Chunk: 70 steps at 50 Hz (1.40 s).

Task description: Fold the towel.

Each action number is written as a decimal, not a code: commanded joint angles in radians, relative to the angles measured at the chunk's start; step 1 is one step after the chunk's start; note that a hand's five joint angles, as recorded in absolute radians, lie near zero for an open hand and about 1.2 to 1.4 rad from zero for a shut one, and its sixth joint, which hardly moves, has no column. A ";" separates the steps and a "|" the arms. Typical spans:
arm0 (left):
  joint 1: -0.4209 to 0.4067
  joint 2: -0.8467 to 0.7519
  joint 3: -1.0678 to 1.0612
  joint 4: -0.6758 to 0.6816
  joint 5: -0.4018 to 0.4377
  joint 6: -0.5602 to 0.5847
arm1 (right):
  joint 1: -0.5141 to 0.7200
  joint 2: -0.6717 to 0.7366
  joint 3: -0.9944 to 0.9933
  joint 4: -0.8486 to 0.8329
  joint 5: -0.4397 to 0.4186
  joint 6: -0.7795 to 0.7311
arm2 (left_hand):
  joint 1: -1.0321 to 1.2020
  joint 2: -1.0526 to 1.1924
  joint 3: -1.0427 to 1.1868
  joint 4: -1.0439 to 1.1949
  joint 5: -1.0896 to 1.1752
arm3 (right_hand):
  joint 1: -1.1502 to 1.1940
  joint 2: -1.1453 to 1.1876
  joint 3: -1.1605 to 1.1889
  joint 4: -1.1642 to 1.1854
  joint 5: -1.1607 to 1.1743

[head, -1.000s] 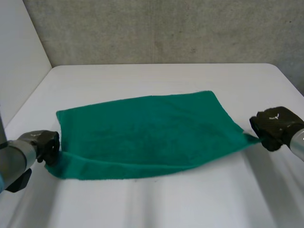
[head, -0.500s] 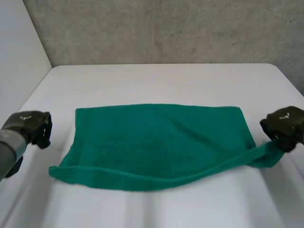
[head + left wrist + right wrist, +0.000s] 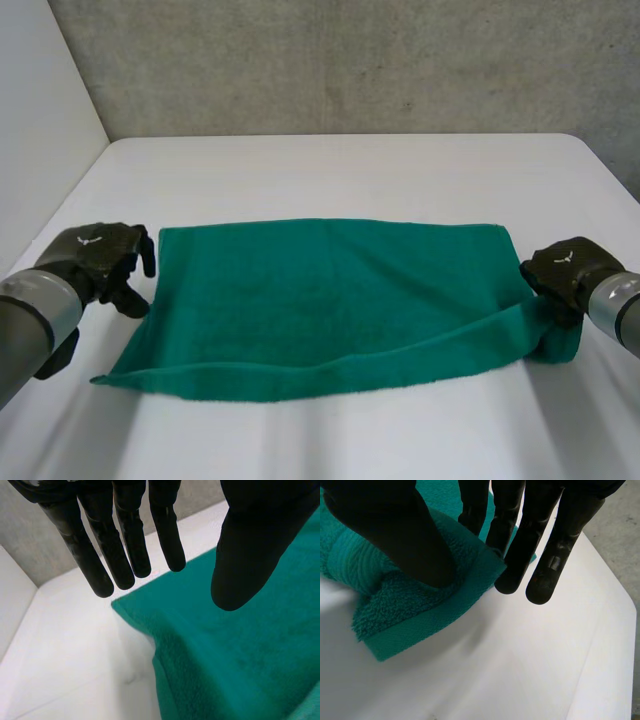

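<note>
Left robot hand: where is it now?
In the head view the left robot hand is at the left, open, just beside the far-left corner of the green towel, not holding it.

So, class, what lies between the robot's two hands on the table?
The green towel, in the head view: it reaches from beside the open left hand to the right hand, which pinches its near corner.

The tabletop (image 3: pixel 340 170) was white and smooth, with a rounded corner at the far end. Behind it stood a rough grey wall (image 3: pixel 350 60) with little dark spots on it. A plain white wall (image 3: pixel 40 120) ran along one side of the tabletop and met the grey wall in the corner.
</note>
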 commanded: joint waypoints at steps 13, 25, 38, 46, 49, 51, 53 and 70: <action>-0.055 0.013 -0.163 -0.034 -0.067 0.001 | -0.032 -0.012 0.068 -0.051 -0.029 0.000 | 0.075 0.072 0.064 0.075 0.076 | 0.413 0.218 0.211 0.203 0.221; 0.128 0.198 -0.254 -0.140 -0.073 0.352 | -0.267 -0.259 0.209 0.314 -0.063 -0.324 | 0.685 0.682 0.674 0.686 0.686 | 0.413 0.218 0.211 0.203 0.221; 0.088 -0.007 -0.144 0.154 -0.019 0.280 | -0.253 -0.090 0.058 0.146 -0.228 0.006 | 0.685 0.682 0.674 0.686 0.686 | 0.413 0.218 0.211 0.203 0.221; 0.056 -0.318 0.111 0.246 -0.044 0.229 | -0.128 0.074 -0.122 0.060 -0.121 0.075 | 0.685 0.682 0.674 0.686 0.686 | 0.413 0.218 0.211 0.203 0.221; 0.047 -0.391 0.185 0.271 -0.065 0.225 | -0.080 0.160 -0.220 0.038 -0.060 0.090 | 0.685 0.682 0.674 0.686 0.686 | 0.413 0.218 0.211 0.203 0.221; 0.034 -0.458 0.257 0.294 -0.081 0.226 | -0.063 0.195 -0.268 0.034 -0.044 0.096 | 0.685 0.682 0.674 0.686 0.686 | 0.413 0.218 0.211 0.203 0.221; 0.031 -0.501 0.301 0.309 -0.085 0.228 | -0.046 0.255 -0.341 0.025 -0.034 0.103 | 0.685 0.682 0.674 0.686 0.686 | 0.413 0.218 0.211 0.203 0.221; 0.028 -0.825 0.643 0.443 -0.084 0.239 | 0.050 0.644 -0.827 -0.084 0.012 0.158 | 0.685 0.682 0.674 0.686 0.686 | 0.413 0.218 0.211 0.203 0.221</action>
